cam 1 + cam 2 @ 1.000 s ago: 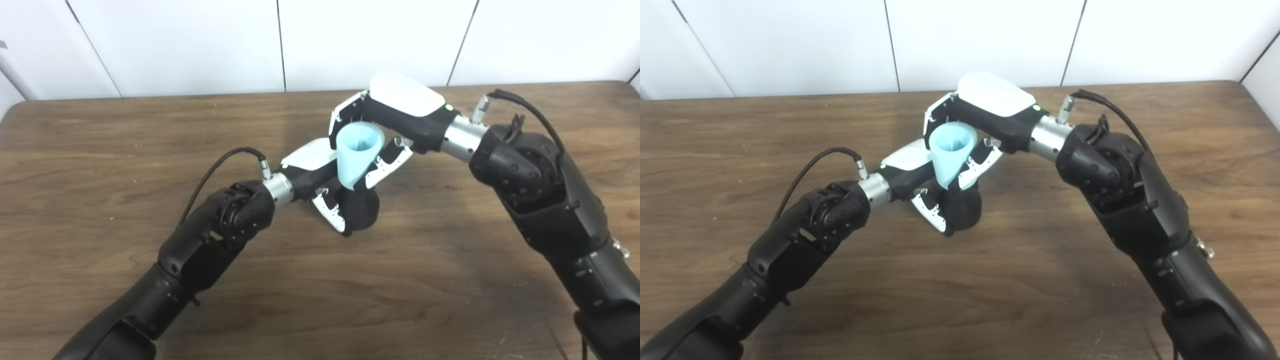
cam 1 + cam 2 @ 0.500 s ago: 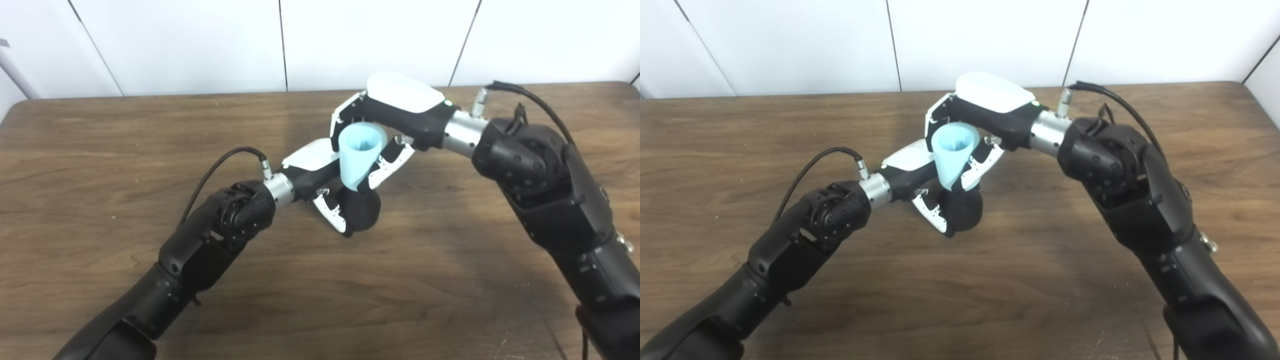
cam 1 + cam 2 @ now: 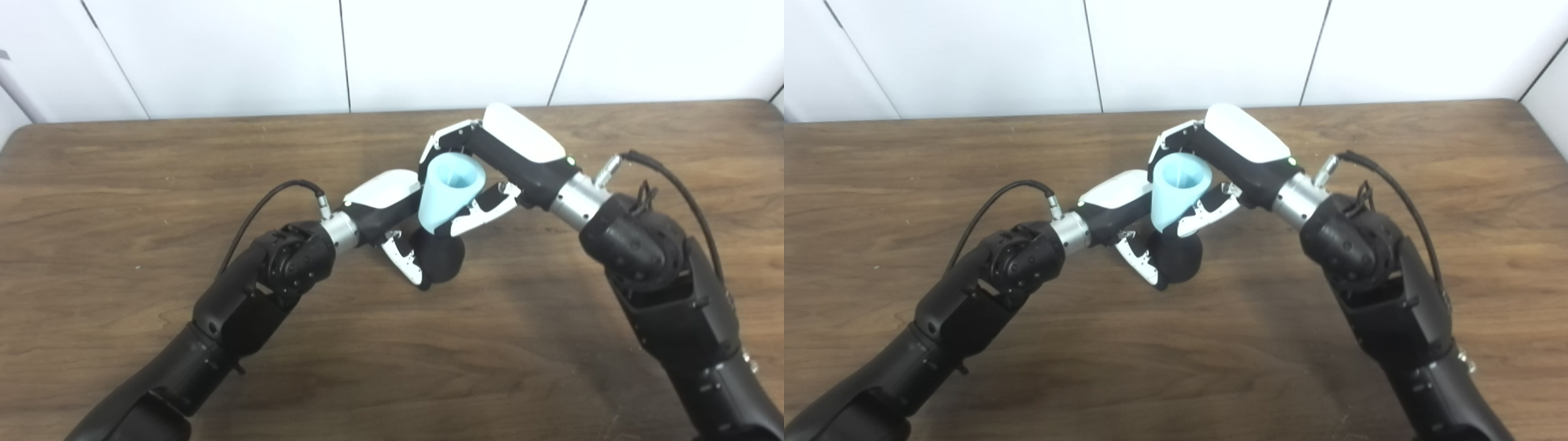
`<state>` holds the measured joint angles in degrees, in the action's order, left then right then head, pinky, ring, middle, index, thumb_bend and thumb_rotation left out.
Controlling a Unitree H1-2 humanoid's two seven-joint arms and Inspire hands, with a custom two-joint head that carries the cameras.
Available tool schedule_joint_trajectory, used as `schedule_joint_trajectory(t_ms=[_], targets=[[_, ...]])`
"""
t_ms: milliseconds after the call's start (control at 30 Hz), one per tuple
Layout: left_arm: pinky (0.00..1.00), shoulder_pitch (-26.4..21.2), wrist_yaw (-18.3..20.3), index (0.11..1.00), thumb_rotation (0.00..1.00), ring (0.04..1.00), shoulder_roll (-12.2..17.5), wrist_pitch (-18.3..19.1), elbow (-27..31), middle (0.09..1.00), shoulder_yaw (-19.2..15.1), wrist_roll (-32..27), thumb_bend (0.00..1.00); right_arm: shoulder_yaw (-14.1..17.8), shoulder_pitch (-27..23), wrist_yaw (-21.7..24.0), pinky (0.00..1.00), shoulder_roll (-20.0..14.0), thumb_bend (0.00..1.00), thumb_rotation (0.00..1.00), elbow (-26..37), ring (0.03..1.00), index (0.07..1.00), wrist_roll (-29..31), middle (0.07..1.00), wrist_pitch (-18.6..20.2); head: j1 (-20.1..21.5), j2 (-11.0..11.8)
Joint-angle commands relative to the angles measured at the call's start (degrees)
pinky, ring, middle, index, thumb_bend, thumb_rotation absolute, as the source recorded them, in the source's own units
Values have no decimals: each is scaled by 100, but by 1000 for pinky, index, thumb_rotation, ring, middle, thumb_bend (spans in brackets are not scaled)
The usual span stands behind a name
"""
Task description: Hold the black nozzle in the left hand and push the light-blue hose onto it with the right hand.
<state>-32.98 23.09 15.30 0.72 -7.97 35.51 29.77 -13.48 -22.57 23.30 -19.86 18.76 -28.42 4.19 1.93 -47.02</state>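
Near the middle of the wooden bench (image 3: pixel 122 184), the left hand (image 3: pixel 392 211) is wrapped around the black nozzle (image 3: pixel 442 260), its fingers (image 3: pixel 409 269) curled down the nozzle's near-left side so that only the rounded dark body shows at about 5 o'clock from the palm. The right hand (image 3: pixel 490 165) comes in from 3 o'clock and pinches the light-blue hose (image 3: pixel 447 193) between the fingers at the far rim and the thumb on the near-right flank. The hose piece reads as a short funnel: wide open mouth tilted up toward 12 o'clock, narrow end pointing down at 6 o'clock and touching, or just entering, the top of the nozzle; whether it is seated at all is hidden by the two hands. From its smooth, thin, matte wall I judge it to be light and somewhat pliable, the sort of part that will ovalise if squeezed at the flared mouth and slip upward through the fingers if pushed only by friction on its taper. The better hold is probably lower down, near the narrow end, or with the fingers bearing on the rim so that the push runs along the axis. The nozzle looks rigid, smooth and rounded, so it may roll or twist in the left hand under a sideways load; that grip wants to be firm and low, leaving the top of the nozzle clear. The hose axis leans a little toward 1 o'clock, so squaring it first seems wise.
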Motion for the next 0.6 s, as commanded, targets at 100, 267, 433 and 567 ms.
schedule_joint_trajectory(t_ms=[100,267,433,567], targets=[[1000,268,583,473,0,632,94,153,-297,510,217,27,524,-26,-169,5,363,-115,499,0,-56,468,476,-85,525,-126,16,-7],[1000,262,567,473,0,630,71,169,-290,508,231,47,524,-137,-269,303,365,-231,499,0,-50,468,468,118,531,-63,27,-11],[1000,256,547,470,0,626,40,193,-275,516,258,104,523,-298,-371,690,367,-378,499,0,-57,456,469,292,529,83,2,-34],[1000,260,532,467,0,627,50,153,-281,521,256,106,522,-459,-423,944,364,-505,498,0,-56,455,471,196,532,345,2,-35]])
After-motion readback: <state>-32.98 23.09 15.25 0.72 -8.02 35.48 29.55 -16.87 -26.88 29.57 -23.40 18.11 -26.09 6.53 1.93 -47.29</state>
